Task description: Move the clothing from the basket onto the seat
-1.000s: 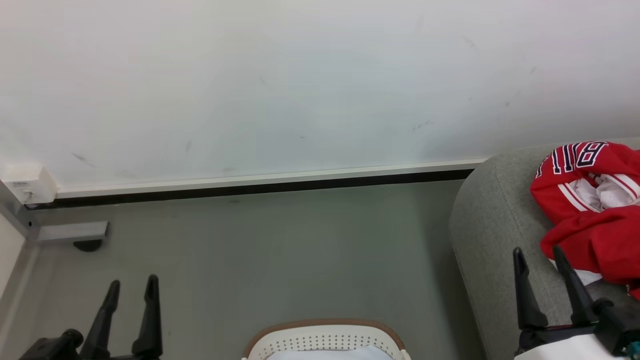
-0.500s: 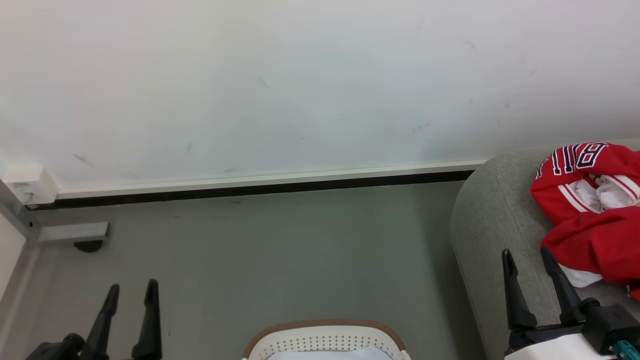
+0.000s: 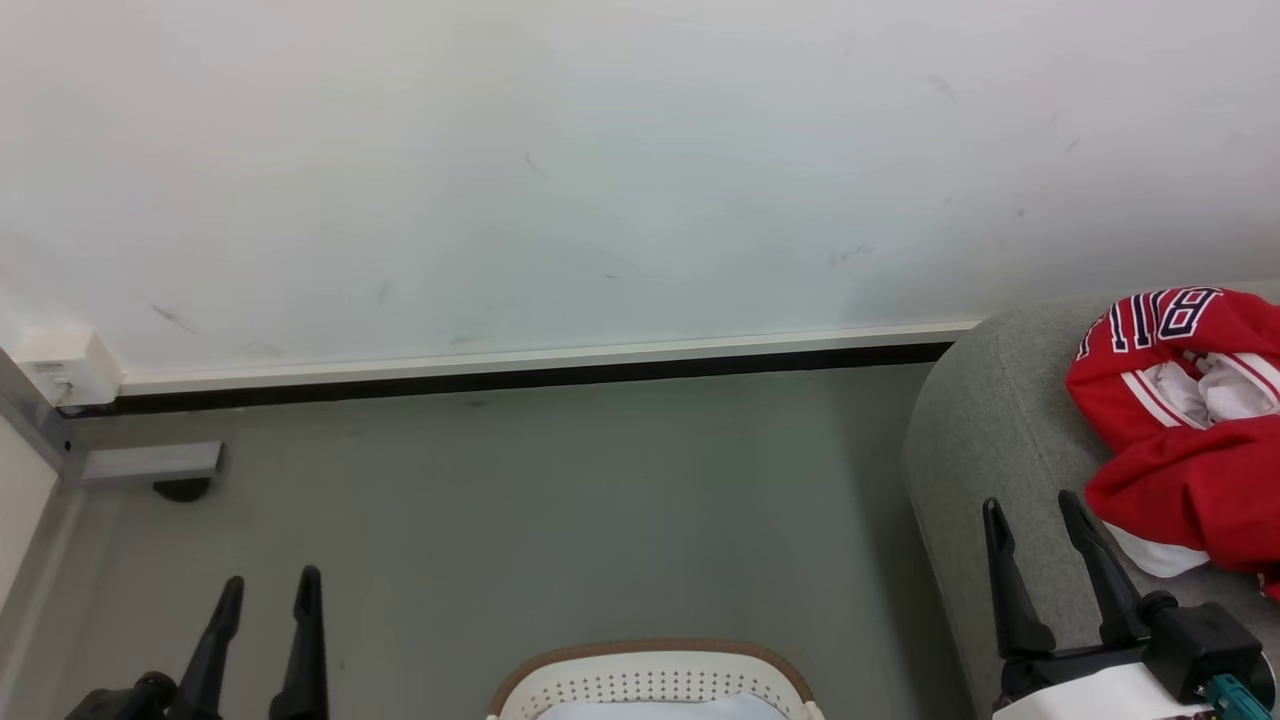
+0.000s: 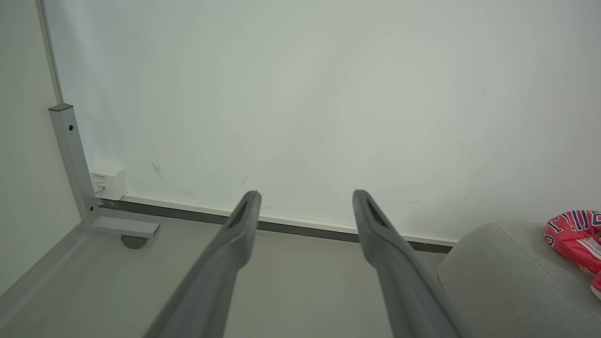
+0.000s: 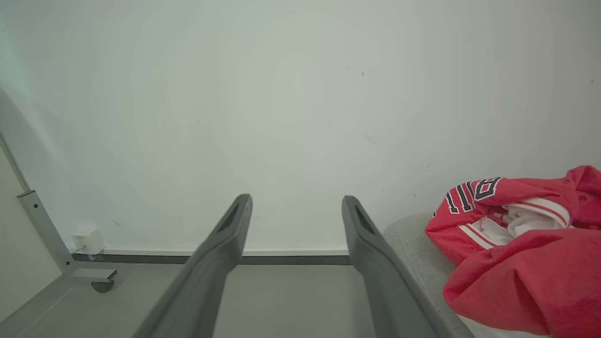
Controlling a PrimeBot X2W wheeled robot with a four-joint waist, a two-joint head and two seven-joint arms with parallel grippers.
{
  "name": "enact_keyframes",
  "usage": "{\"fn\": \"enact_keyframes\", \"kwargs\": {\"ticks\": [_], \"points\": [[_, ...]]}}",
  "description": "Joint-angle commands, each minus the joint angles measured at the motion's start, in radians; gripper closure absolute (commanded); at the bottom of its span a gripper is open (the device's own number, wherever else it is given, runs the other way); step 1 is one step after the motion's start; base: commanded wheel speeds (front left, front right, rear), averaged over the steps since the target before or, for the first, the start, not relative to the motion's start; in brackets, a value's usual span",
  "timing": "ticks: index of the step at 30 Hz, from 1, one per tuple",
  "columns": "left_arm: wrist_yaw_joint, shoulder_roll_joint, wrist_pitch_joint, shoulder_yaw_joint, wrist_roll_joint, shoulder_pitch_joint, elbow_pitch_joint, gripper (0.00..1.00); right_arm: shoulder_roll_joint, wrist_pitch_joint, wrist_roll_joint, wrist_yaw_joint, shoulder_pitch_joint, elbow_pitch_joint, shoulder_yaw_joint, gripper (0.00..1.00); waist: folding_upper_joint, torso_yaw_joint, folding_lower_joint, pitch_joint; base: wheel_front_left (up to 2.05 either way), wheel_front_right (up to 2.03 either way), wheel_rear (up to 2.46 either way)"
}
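The red clothing (image 3: pixel 1185 440) with white trim and block letters lies crumpled on the light-grey seat (image 3: pixel 985 440) at the right; it also shows in the right wrist view (image 5: pixel 521 253) and, small, in the left wrist view (image 4: pixel 575 237). The white perforated basket (image 3: pixel 655 685) with its tan rim sits at the bottom centre, mostly cut off. My right gripper (image 3: pixel 1033 515) is open over the seat's front, just left of the clothing, holding nothing. My left gripper (image 3: pixel 268 590) is open and empty at the lower left, above the floor.
A white wall with a dark baseboard (image 3: pixel 520 375) runs behind. A metal frame leg with a caster (image 3: pixel 150 470) and a small white box (image 3: pixel 55 365) stand at the left corner. Grey floor (image 3: pixel 560 520) lies between the basket and the wall.
My right gripper has drawn back down and to the left, away from the clothing. My left gripper has sunk slightly. The clothing stays on the seat.
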State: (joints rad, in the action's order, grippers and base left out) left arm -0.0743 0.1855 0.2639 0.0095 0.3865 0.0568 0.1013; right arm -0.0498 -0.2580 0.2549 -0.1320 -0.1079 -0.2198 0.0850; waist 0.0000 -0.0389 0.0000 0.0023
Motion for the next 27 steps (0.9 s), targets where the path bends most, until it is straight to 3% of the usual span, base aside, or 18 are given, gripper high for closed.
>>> {"fn": "enact_keyframes", "kwargs": {"ticks": [1, 8, 9, 13, 27], "points": [[-0.006, -0.002, 0.0, 0.005, -0.012, -0.01, 0.005, 0.0, 0.0, -0.007, 0.01, 0.003, -0.013, -0.001, 0.0, 0.0, 0.0, 0.001, 0.0, 0.001, 0.0, 0.0, 0.0], [-0.014, -0.005, 0.001, 0.011, -0.018, -0.014, 0.015, 0.0, 0.0, -0.006, 0.016, 0.003, -0.015, -0.009, 0.007, 0.0, 0.0, 0.003, 0.0, 0.002, 0.0, 0.0, 0.0], [-0.014, -0.007, 0.0, 0.009, -0.009, -0.009, 0.015, 1.0, 0.0, -0.003, 0.003, 0.0, -0.007, -0.007, 0.007, 1.0, 0.0, 0.003, 0.0, 0.003, 0.0, 0.0, 0.0], [-0.014, -0.025, -0.005, 0.003, 0.002, 0.001, 0.048, 1.0, 0.001, 0.002, 0.014, 0.0, 0.019, -0.033, 0.008, 1.0, 0.0, 0.004, 0.0, 0.003, 0.0, 0.0, 0.0], [-0.019, -0.045, -0.076, 0.025, 0.23, -0.034, 0.064, 1.0, -0.009, 0.063, 0.274, 0.0, 0.012, -0.033, -0.021, 1.0, 0.0, 0.008, 0.0, 0.002, 0.0, 0.0, 0.0]]}}
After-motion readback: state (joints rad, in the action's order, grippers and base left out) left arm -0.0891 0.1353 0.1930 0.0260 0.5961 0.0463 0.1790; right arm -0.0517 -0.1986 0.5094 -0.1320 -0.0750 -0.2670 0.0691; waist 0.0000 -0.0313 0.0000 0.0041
